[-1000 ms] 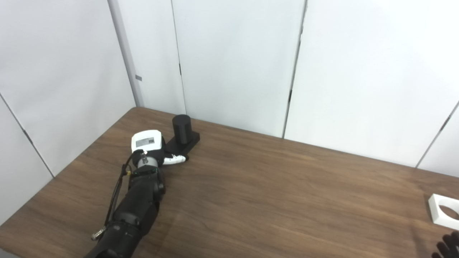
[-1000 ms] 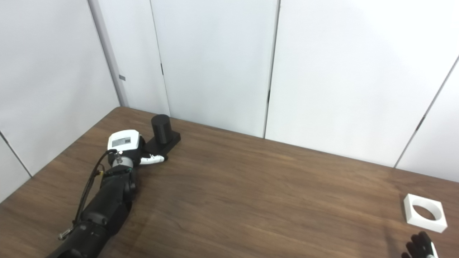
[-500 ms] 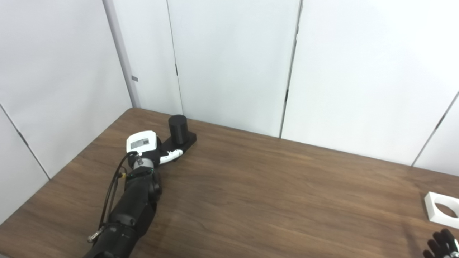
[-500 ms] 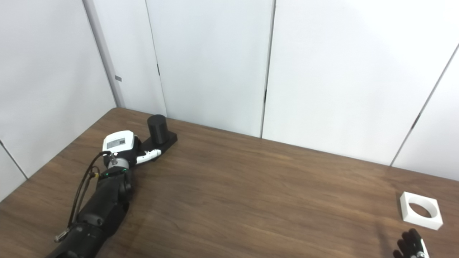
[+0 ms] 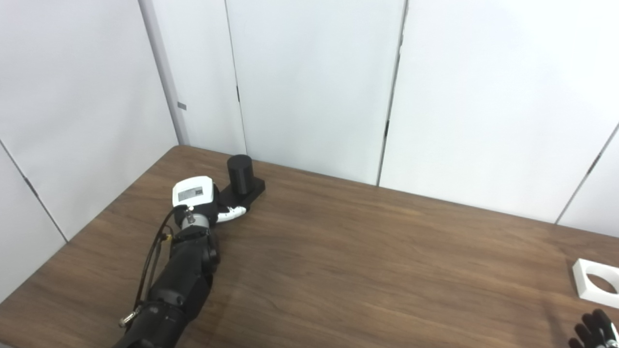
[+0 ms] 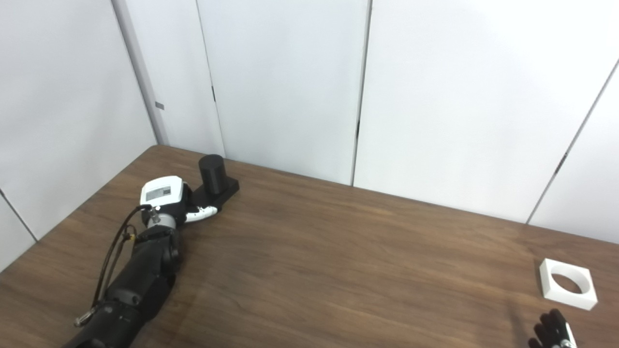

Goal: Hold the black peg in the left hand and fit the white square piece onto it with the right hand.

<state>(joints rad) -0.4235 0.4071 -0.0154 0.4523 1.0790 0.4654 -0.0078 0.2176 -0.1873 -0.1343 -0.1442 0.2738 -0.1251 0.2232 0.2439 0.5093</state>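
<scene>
At the table's far-left corner, the left hand (image 5: 205, 203) was seen drawn slightly back from half a second earlier, a pale finger at the base of the upright black peg (image 5: 240, 173); its grip could not be made out. The white square piece (image 6: 567, 283), round-holed, lay flat just beyond the spread, empty right hand (image 6: 553, 331).

A black cylindrical peg (image 5: 240, 173) stands upright on its flat black square base at the far left of a dark wood-grain table (image 5: 367, 261). The robot's left hand (image 5: 205, 203) rests against the base's near side. At the near right edge lies a white square piece (image 5: 597, 289) with a round hole, just beyond the right hand's (image 5: 594, 329) dark fingertips.
</scene>
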